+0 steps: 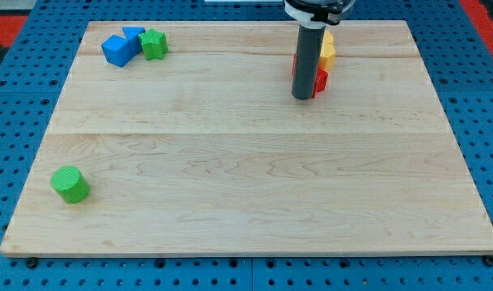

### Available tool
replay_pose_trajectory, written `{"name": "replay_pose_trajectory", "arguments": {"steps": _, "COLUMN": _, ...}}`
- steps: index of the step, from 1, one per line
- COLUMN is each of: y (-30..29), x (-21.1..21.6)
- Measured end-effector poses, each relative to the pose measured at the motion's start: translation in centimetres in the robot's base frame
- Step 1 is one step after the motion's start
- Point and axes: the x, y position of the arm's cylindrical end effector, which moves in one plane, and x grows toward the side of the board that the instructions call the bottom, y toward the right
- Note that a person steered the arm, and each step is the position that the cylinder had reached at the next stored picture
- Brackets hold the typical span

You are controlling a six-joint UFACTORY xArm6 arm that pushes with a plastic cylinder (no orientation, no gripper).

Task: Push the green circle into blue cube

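1. At the view's top right, my tip [301, 97] is resting on the wooden board [246, 162], touching or just beside a red block [320, 80] with a yellow block [328, 50] above it; the rod is hiding part of both, so I cannot tell their shapes. Being a bare rod, it has nothing to spread or pinch, and it is pressing on neither of the task's blocks.
2. The green circle [70, 184] is sitting near the view's bottom left corner, well apart from my tip and from its target.
3. The blue cube [117, 50] is lying at the view's top left, with a second blue block [134, 35] touching it and a green star-like block [154, 44] just beside that.
4. Risks, as I am judging them:
   - Leaving from here, I could nudge the red or yellow block.
   - The circle is sitting close to the board's left and bottom edges; an off-centre push is likely to roll it sideways and off.
   - Approaching from the wrong side, I am risking shoving it away from the cube.
   - Overshooting, I am risking scattering the top-left cluster.
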Motion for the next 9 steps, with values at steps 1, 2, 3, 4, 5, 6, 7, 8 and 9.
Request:
{"name": "replay_pose_trajectory", "arguments": {"steps": 1, "y": 0.0, "x": -0.1}}
{"name": "replay_pose_trajectory", "arguments": {"steps": 2, "y": 1.8, "x": -1.4}}
{"name": "replay_pose_trajectory", "arguments": {"steps": 3, "y": 3.3, "x": -2.3}}
{"name": "replay_pose_trajectory", "arguments": {"steps": 4, "y": 1.1, "x": 1.4}}
{"name": "replay_pose_trajectory", "arguments": {"steps": 5, "y": -7.0, "x": 8.9}}
{"name": "replay_pose_trajectory", "arguments": {"steps": 6, "y": -15.9, "x": 15.2}}
{"name": "replay_pose_trajectory", "arguments": {"steps": 7, "y": -25.3, "x": 21.1}}
{"name": "replay_pose_trajectory", "arguments": {"steps": 8, "y": -33.8, "x": 20.5}}
{"name": "replay_pose_trajectory", "arguments": {"steps": 9, "y": -32.4, "x": 15.6}}
